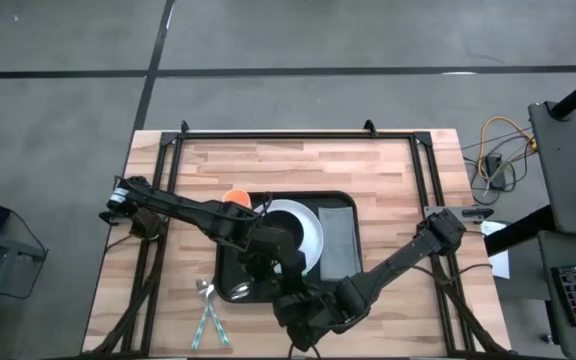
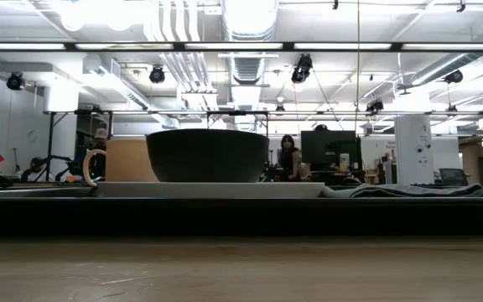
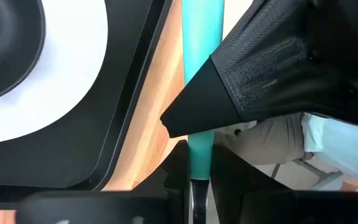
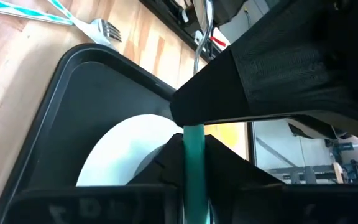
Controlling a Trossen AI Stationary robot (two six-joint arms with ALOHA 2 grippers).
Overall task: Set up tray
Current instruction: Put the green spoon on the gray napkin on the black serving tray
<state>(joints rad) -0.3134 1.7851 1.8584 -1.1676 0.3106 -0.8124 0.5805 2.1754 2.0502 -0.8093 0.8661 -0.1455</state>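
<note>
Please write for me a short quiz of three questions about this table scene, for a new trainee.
1. True or false: the grey cloth lies inside the black tray.
2. What sits on the white plate? A) a dark bowl B) a fork C) an orange mug
3. Which claws grip the teal-handled utensil?

Key:
1. True.
2. A, the dark bowl.
3. Both: the left claw and the right claw are shut on it.

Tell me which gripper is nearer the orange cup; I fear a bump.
Left. The left gripper is over the tray near the cup; the right gripper meets it farther off.
</note>
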